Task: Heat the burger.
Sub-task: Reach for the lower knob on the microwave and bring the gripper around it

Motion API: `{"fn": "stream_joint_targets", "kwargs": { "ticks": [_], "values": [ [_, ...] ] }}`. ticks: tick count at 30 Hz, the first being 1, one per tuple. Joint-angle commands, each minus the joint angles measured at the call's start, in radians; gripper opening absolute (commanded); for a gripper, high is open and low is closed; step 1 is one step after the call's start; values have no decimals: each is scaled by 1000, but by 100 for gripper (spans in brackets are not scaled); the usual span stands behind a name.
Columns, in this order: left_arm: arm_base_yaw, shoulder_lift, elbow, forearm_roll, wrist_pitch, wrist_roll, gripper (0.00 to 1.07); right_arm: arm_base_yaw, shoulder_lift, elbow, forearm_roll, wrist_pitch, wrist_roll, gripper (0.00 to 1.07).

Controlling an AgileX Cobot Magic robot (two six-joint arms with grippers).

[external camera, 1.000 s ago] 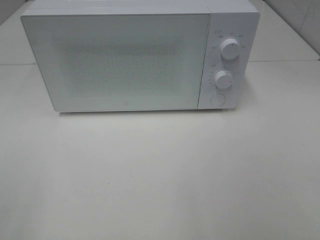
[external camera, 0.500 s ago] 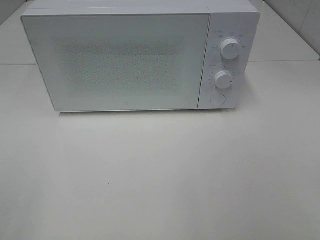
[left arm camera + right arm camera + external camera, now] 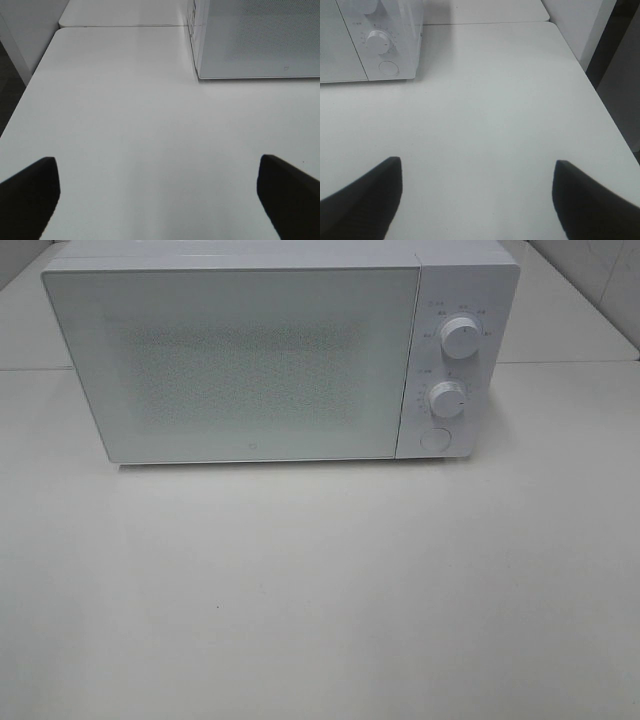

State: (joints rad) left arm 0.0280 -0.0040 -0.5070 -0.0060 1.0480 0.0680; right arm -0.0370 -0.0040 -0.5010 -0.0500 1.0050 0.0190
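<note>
Burger out of sight in every view, folks, so I cannot tell where it is.

Starting on the left: the left gripper [image 3: 157, 167] hovers low over the white table [image 3: 320, 590]. Its two dark fingers [image 3: 30, 195] are spread wide apart, with nothing held between them. Ahead of it stands the lower left corner of the microwave [image 3: 260, 350], sitting flat on the table.

Moving to the middle, and from the high camera the microwave fills the far side of the scene. It is a white box, square to us, front face forward. The door [image 3: 240, 365] takes up most of that front and sits flush with the body (shut, by the look of it). It has a speckled mesh window, and what lies behind the window cannot be made out.

Further right is the control strip just beside the door. The upper knob [image 3: 461, 337] is at the top, the lower knob [image 3: 447, 399] under it, and a round button [image 3: 435, 439] at the bottom. All three are white, with small markings around the knobs too fine to read.

Far right now: the right gripper [image 3: 477, 167] hangs over the table near the edge, well apart from the microwave. Its fingers [image 3: 365, 195] are parted, a clear gap between them, gripping nothing. The lower knob and button are in sight ahead of it.
</note>
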Motion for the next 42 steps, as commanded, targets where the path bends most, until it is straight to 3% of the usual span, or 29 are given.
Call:
{"fn": "stream_joint_targets", "kwargs": {
  "ticks": [1,42],
  "values": [
    [2,-27,1,-1,-1,1,104,-5,-25,1,4,-6,2,73],
    [2,-17,1,-1,-1,1,104,-5,-25,1,4,-6,1,74]
  ]
}}
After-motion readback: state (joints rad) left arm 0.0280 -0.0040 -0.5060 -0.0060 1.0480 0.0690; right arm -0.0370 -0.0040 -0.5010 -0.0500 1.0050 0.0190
